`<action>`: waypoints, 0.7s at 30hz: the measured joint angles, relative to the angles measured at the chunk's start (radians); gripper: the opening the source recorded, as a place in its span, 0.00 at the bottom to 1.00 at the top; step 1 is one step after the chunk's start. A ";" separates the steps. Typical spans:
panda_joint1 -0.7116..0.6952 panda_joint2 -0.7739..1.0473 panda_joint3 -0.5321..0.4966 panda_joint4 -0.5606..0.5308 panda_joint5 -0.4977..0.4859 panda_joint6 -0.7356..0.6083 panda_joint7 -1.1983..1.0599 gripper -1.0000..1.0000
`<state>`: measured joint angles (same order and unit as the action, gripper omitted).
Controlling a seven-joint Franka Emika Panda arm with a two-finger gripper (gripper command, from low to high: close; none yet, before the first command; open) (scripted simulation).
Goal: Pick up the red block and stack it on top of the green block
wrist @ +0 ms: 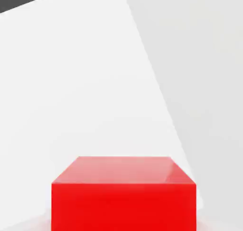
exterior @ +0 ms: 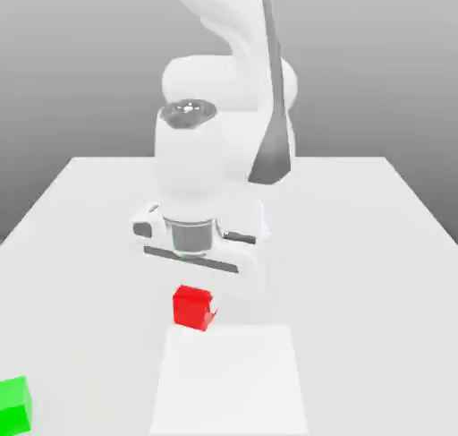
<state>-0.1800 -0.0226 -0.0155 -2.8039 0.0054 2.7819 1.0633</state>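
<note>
- The white two-finger gripper [exterior: 194, 311] had its jaws clamped on the small matte red cube [exterior: 191, 308].
- The bright green matte cube [exterior: 13, 409] sat well apart from the red cube.

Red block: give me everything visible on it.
The red block is a small plain cube, bright red, flat faces and straight edges, no markings. Its upper face looks paler in the hand view, with a faint sheen. In the exterior view it sits right under the tool, turned a little to the camera, just beyond the far edge of the white square. The green block is well off to the exterior view's left. The tool appears closed on it; whether it touches the table is unclear.
</note>
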 joint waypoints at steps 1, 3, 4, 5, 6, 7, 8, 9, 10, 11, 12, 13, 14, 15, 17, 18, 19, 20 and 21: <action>-0.009 0.016 -0.012 0.034 0.003 -0.018 0.023 0.00; -0.038 0.052 -0.025 0.104 0.009 -0.052 0.071 0.00; -0.055 0.071 -0.033 0.140 0.013 -0.069 0.095 0.00; -0.068 0.090 -0.042 0.176 0.017 -0.086 0.119 0.00; -0.080 0.109 -0.050 0.212 0.021 -0.103 0.144 0.00; -0.090 0.128 -0.060 0.248 0.025 -0.120 0.167 0.00; -0.098 0.148 -0.071 0.285 0.031 -0.137 0.190 0.00; -0.107 0.167 -0.083 0.321 0.036 -0.154 0.213 0.00; -0.112 0.187 -0.098 0.357 0.044 -0.172 0.234 0.00; -0.122 0.207 -0.110 0.394 0.050 -0.189 0.257 0.00; -0.132 0.227 -0.123 0.430 0.057 -0.206 0.279 0.00; -0.145 0.246 -0.133 0.466 0.063 -0.222 0.302 0.00; -0.155 0.267 -0.146 0.502 0.071 -0.239 0.324 0.00; -0.166 0.286 -0.160 0.540 0.079 -0.259 0.347 0.00; -0.182 0.343 -0.166 0.579 0.099 -0.243 0.360 0.00; -0.188 0.377 -0.162 0.587 0.110 -0.218 0.357 0.00; -0.196 0.411 -0.155 0.592 0.121 -0.189 0.352 0.00; -0.202 0.441 -0.148 0.595 0.130 -0.162 0.347 1.00; -0.202 0.441 -0.148 0.595 0.130 -0.162 0.346 1.00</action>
<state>-0.3816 0.4182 -0.1637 -2.2089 0.1353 2.6195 1.4098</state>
